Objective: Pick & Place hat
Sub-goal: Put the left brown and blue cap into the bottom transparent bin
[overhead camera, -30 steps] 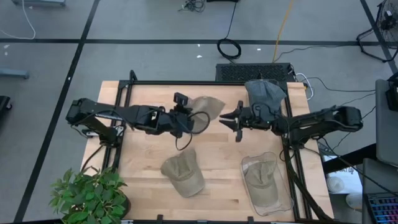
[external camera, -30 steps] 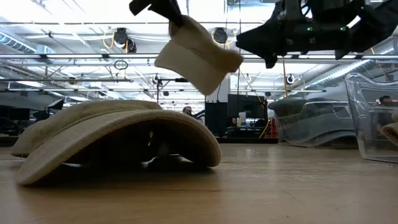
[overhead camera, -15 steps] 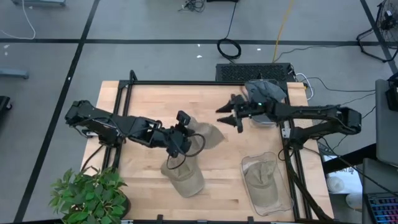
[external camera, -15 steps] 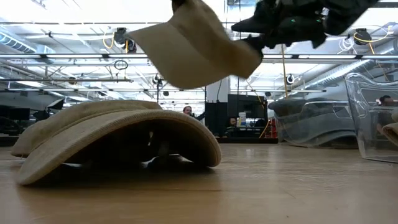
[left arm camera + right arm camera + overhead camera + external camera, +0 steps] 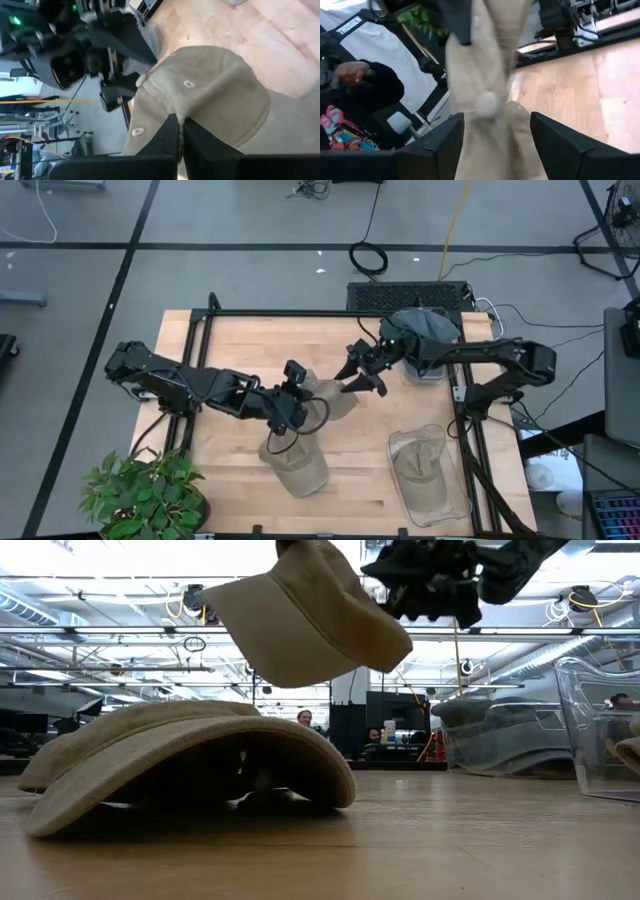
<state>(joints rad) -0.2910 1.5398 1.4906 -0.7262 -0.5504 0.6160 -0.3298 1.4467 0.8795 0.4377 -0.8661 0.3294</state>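
The hat (image 5: 325, 393) hung in mid-air above the table (image 5: 240, 340) because L gripper (image 5: 298, 388) pinched its edge while R gripper (image 5: 358, 370), fingers spread, sat just beside it, prob. for a handover.

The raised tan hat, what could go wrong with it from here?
The left hand pinches only the edge of the raised hat, so it may slip and fall onto the hat on the table below. The right hand, open, sits right against the raised hat, so closing in could tug it loose or bump the left hand.
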